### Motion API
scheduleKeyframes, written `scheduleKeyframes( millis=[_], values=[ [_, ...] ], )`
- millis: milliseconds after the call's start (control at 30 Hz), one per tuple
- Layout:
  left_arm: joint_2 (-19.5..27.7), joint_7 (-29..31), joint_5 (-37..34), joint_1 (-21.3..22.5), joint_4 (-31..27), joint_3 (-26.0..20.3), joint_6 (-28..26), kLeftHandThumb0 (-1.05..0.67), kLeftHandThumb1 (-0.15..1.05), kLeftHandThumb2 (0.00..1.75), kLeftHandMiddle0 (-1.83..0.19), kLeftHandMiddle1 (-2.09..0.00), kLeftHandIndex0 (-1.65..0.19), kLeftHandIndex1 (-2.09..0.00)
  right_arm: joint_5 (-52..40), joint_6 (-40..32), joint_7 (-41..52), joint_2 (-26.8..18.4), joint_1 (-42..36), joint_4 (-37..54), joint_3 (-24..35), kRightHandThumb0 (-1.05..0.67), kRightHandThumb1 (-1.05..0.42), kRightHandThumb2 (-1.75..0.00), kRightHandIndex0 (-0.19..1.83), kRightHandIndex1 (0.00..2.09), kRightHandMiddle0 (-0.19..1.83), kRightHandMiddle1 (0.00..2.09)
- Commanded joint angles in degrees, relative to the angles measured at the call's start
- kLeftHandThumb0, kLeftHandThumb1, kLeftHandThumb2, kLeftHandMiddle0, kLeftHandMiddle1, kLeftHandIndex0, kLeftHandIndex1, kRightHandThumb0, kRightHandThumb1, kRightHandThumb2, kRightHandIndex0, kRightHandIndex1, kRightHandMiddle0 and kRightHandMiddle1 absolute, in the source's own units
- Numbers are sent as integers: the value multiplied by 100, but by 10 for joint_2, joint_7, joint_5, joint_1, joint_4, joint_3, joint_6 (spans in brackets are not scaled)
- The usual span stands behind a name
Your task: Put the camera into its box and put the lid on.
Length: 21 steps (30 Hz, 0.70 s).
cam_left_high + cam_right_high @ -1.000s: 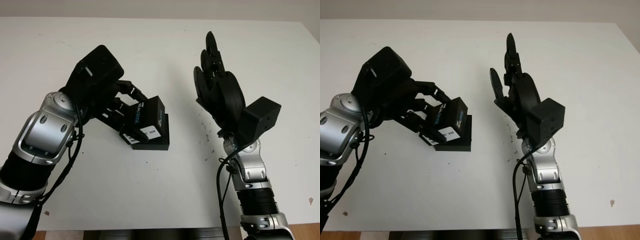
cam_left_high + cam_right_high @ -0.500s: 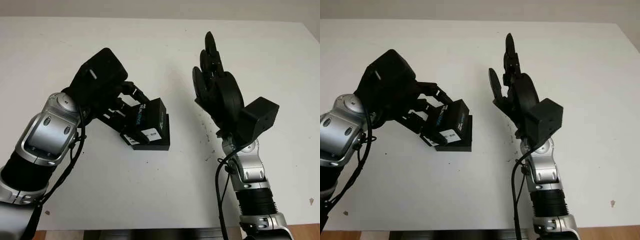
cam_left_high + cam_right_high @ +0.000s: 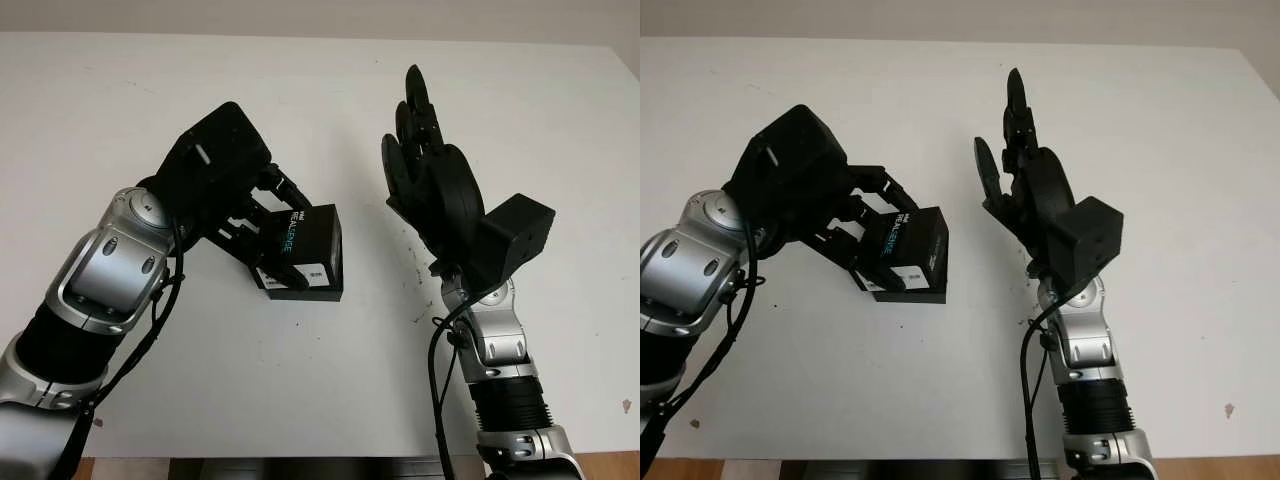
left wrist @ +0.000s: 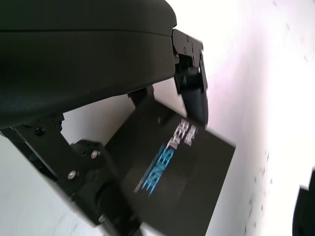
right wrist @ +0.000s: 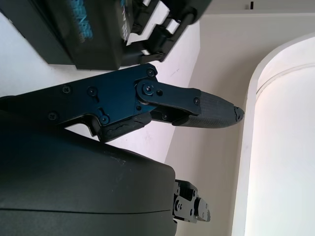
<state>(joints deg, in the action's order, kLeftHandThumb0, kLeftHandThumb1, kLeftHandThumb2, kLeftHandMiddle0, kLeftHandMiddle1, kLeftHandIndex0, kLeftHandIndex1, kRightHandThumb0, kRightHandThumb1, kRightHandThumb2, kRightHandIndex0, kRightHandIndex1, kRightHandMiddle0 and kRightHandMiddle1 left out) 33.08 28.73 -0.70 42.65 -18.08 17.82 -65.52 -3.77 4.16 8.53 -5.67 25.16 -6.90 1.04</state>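
Left hand has the black rectangular cardboard lid with blue-and-white lettering clasped between its fingers. Half a second ago the lid sat tilted, its far edge raised off the shallow black cardboard box base; now it lies lower and squarer, nearly covering the base, only a thin dark strip of which shows along the near side. Arm has also shifted toward the middle of the white matte table. Judgement: lid is being seated, closing step nearly done; whether it is fully pressed home cannot be told. Camera not seen, presumably inside.

Right hand is open, upright above the table, near the box on its right, touching nothing.

Lid: smooth printed card, crisp corners, white label on its near face. Table surface plain, faint dark specks between box and right arm. Hands: hard black shell; forearms brushed silver metal.
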Motion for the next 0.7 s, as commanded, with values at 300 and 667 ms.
scheduleKeyframes(
  millis=[300,667],
  values=[
    [19,19,-33,-4,-79,33,-68,-50,96,7,19,0,19,0,-4,-7,-2,4,-4,15,3,-68,-105,-59,-19,0,-19,0],
    [59,37,-60,4,-126,57,-99,-50,95,5,19,0,19,0,1,3,-5,4,-2,8,1,-65,-105,-59,-19,0,-19,0]
  ],
)
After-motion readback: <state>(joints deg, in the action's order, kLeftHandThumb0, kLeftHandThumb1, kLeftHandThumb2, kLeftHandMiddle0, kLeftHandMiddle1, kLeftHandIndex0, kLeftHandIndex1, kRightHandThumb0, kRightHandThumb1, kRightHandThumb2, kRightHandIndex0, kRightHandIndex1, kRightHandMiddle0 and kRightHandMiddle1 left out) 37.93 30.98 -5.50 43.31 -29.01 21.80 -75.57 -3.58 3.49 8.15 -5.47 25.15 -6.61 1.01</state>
